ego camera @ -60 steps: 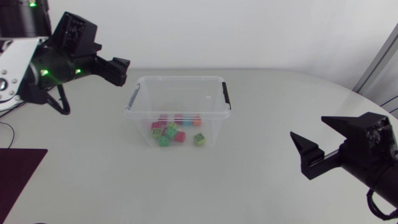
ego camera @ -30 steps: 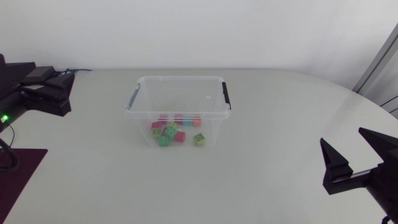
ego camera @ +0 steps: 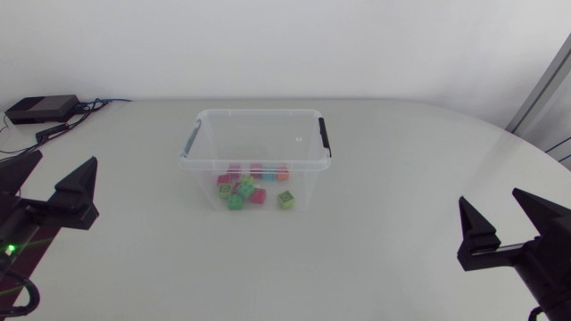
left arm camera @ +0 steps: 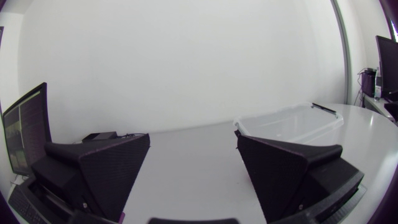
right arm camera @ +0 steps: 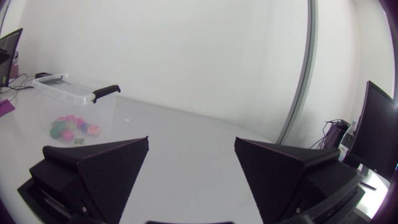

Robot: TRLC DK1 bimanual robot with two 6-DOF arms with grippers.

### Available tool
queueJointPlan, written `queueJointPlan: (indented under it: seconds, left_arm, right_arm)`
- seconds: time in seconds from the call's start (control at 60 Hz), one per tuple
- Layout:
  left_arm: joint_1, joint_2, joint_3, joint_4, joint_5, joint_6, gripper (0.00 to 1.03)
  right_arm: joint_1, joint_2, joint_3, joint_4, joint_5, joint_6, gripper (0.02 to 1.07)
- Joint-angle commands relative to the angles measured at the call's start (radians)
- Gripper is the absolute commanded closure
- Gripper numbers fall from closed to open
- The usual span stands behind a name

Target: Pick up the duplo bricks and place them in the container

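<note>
A clear plastic container (ego camera: 254, 147) with black handle clips stands mid-table. Several duplo bricks (ego camera: 250, 188), green, pink, red and orange, lie on its floor. My left gripper (ego camera: 49, 185) is raised above the table's left edge, open and empty, well apart from the container. My right gripper (ego camera: 507, 225) is at the front right, also open and empty. From the left wrist, the open gripper (left arm camera: 193, 180) has the container (left arm camera: 291, 124) ahead, past one finger. Ahead of the right wrist's open gripper (right arm camera: 193, 180), the container (right arm camera: 74, 93) and its bricks (right arm camera: 69, 127) stand far off to one side.
A small black box (ego camera: 40, 109) with cables lies at the table's back left corner. The pale tabletop (ego camera: 375, 178) curves round at the right.
My left arm swung from beside the container's back left corner over to the table's left edge. My right gripper drew back toward the front right. The bricks and container stayed put.
</note>
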Motion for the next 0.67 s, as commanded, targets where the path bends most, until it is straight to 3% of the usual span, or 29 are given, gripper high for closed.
queueJointPlan:
  seconds: [0.0,0.417,0.65]
  left_arm:
    - [0.01,-0.045,-0.057,0.001,0.013,-0.051,0.05]
    - [0.028,-0.29,-0.292,0.002,0.05,-0.174,0.04]
    - [0.028,-0.29,-0.292,0.002,0.05,-0.174,0.04]
  right_arm:
    - [-0.011,-0.004,-0.04,0.034,-0.009,0.05,0.07]
    - [-0.045,-0.001,-0.149,0.198,-0.048,0.191,0.07]
    - [-0.045,-0.001,-0.149,0.198,-0.048,0.191,0.07]
